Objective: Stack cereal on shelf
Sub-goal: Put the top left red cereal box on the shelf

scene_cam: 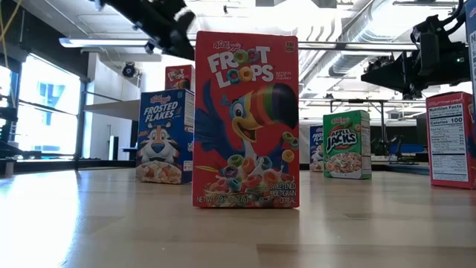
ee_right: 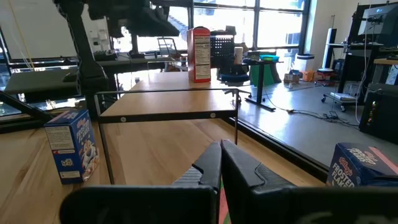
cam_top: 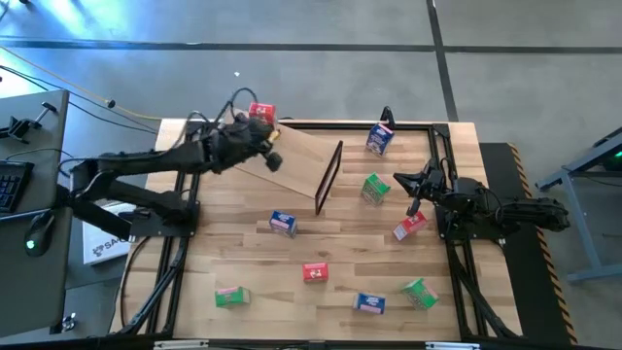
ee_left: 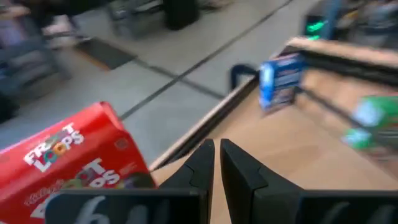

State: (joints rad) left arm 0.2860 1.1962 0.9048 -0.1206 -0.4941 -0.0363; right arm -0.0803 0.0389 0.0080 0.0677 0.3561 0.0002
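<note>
While the left arm reaches over the far left of the bench (cam_top: 292, 292), its left end effector (cam_top: 273, 158) hangs at about eleven o'clock above the shelf (cam_top: 303, 160), fingers (ee_left: 200, 167) pressed together and gripping nothing. Just beside it, at the shelf's far end, stands a red box (cam_top: 260, 113), the only box up there; in the left wrist view its Froot Loops front is cut off at the picture's edge. The shelf itself is a tilted plywood board with a thin black frame end (cam_top: 328, 177) near the bench's centre.

Over at three o'clock, the right end effector (cam_top: 414, 199) hovers with its fingers closed, empty, right next to a second red box (cam_top: 409, 227); whether they touch I cannot tell. A green box (cam_top: 374, 188) sits just beside it toward the centre, and a blue box (cam_top: 379, 139) stands at one o'clock by the far rail.

Down the bench: another blue box (cam_top: 283, 223) near the middle, a third red box (cam_top: 315, 272) at six o'clock, a green box (cam_top: 231, 296) at seven, a blue box (cam_top: 368, 303) and a green box (cam_top: 420, 293) at five.

From bench height, the big Froot Loops box (scene_cam: 246, 119) fills the foreground and hides much behind it; Frosted Flakes (scene_cam: 163, 136) and Apple Jacks (scene_cam: 346, 144) peek out either side, and a red box's nutrition panel (scene_cam: 450, 139) is cut off at the edge.
</note>
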